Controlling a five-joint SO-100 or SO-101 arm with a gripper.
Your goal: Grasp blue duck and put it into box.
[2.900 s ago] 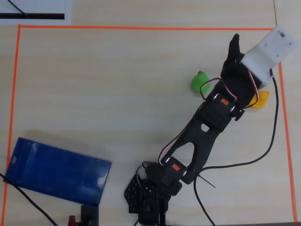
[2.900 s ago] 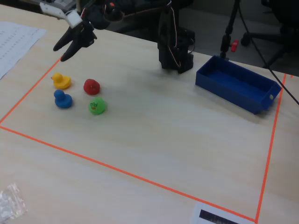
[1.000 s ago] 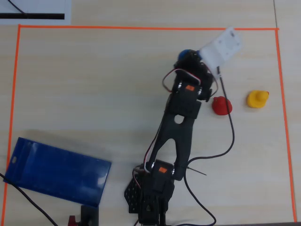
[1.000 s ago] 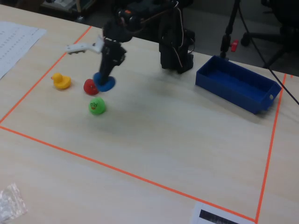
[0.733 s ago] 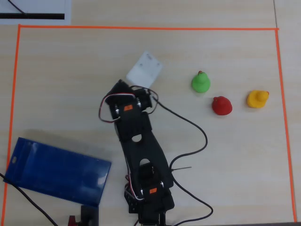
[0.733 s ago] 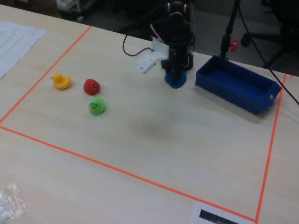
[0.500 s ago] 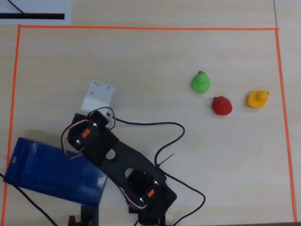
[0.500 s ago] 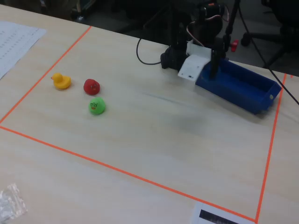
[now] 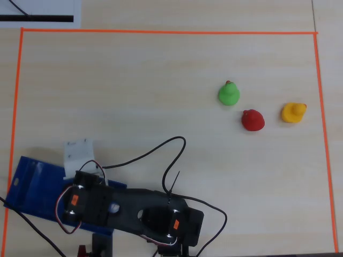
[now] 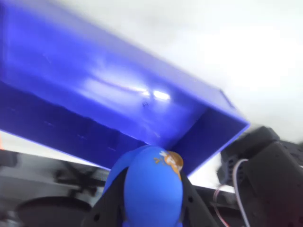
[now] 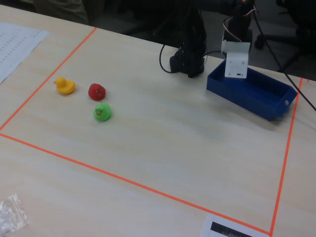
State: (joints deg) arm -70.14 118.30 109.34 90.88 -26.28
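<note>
In the wrist view my gripper [image 10: 151, 191] is shut on the blue duck [image 10: 152, 187], whose orange-brown beak points up; the black fingers [image 10: 110, 204] press both its sides. The dark-blue box [image 10: 94, 94] fills the view just beyond the duck. In the fixed view the gripper's white plate [image 11: 236, 65] hangs over the far-left end of the box [image 11: 256, 94]. In the overhead view the box [image 9: 32, 187] lies at the lower left, partly under the arm, with the white plate [image 9: 79, 154] at its top edge. The duck is hidden in both of these views.
Green duck [image 9: 229, 94], red duck [image 9: 252, 120] and yellow duck [image 9: 293, 112] sit together at the right in the overhead view, far from the box. Orange tape [image 9: 161, 32] frames the work area. A black cable [image 9: 161, 147] loops from the arm.
</note>
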